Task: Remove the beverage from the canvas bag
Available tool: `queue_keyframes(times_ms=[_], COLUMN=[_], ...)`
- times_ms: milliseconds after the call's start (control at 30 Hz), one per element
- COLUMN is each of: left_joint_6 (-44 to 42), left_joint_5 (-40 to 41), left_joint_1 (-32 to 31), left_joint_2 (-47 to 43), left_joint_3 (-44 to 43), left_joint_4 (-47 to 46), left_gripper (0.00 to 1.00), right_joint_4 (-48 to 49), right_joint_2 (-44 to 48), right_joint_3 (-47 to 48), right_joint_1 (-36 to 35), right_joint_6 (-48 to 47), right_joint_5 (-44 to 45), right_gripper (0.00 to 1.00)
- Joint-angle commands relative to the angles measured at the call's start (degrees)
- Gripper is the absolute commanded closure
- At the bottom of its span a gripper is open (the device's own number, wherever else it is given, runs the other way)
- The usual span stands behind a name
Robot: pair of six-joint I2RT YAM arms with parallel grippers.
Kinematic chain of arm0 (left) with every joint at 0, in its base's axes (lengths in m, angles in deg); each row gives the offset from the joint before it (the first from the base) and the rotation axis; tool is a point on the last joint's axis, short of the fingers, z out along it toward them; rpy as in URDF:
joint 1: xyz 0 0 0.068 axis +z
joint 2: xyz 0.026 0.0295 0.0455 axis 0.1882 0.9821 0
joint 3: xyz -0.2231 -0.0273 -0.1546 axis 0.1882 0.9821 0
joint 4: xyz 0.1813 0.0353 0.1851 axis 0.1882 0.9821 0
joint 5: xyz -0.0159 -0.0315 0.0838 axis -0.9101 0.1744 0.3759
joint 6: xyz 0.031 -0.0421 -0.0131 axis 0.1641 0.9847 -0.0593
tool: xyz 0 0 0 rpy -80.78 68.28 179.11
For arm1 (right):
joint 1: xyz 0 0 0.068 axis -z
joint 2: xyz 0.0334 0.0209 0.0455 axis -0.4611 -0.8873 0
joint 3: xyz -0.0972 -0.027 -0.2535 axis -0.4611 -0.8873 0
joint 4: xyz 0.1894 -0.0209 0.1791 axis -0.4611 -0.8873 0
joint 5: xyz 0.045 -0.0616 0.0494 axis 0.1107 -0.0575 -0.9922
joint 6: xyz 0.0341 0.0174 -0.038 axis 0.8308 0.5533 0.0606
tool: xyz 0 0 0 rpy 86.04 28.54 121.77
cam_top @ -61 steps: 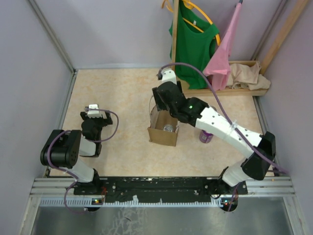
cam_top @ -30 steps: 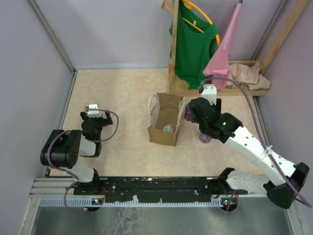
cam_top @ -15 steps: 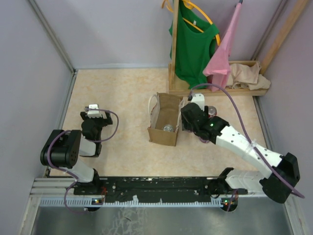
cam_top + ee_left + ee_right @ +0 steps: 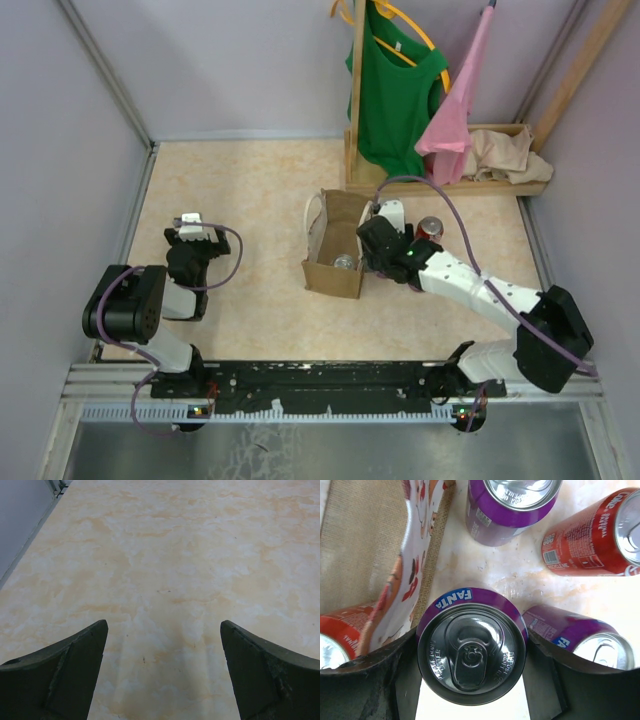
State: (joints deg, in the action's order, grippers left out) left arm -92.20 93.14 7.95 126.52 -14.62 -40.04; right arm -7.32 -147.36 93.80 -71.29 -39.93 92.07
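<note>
With right hand (image 4: 472,645) clamped on purple can (image 4: 471,655) just beside bag (image 4: 365,540), right-edge side: rigid, slick, likely heavy; best gripped mid-wall.

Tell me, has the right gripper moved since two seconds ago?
Yes. The right gripper, holding a Fanta can, went from over the canvas bag to its right side.

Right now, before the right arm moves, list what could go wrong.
1. The Fanta can in the right gripper is close beside the canvas bag wall and a purple can; lowering it could bump either.
2. The red can and a second purple can stand nearby, so a sideways swing might topple one.
</note>
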Motion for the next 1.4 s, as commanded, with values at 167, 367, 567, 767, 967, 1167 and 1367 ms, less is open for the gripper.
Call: queue_keyframes(times_ms=[167, 367, 567, 767, 967, 1167, 1367], left_joint_6=[-0.3, -0.2, -0.3, -0.3, -0.3, -0.3, -0.3], left_joint_5=[-0.2, -0.3, -0.2, -0.3, -0.3, -0.3, -0.2], left_joint_1=[-0.3, -0.3, -0.4, -0.3, -0.3, -0.3, -0.3], left_joint_2=[0.7, 0.7, 0.7, 0.7, 0.7, 0.7, 0.8], left_joint_3=[-0.7, -0.7, -0.7, -0.7, -0.7, -0.7, -0.7], left_joint_4=[-1.0, -1.0, -1.0, -1.0, -1.0, -1.0, -1.0], left_gripper=[0.0, 0.0, 0.0, 0.0, 0.0, 0.0, 0.0], right_joint_4=[7.0, 7.8, 5.3, -1.3, -8.7, -9.5, -5.9], right_joint_2=[-2.6, -3.2, -2.6, 3.0, 10.6, 14.2, 7.4], right_joint_3=[-2.0, -3.9, -3.2, 2.1, 11.4, 22.5, 29.6], right_joint_1=[1.4, 1.8, 1.8, 1.8, 0.6, -4.8, -9.8], right_joint_6=[2.5, 3.2, 3.6, 2.8, 0.6, -4.6, -11.4], right_joint_5=[0.5, -1.3, -0.5, 3.6, 9.3, 14.7, 11.0], right_gripper=[1.0, 0.78, 0.25, 0.21, 0.17, 0.29, 0.34])
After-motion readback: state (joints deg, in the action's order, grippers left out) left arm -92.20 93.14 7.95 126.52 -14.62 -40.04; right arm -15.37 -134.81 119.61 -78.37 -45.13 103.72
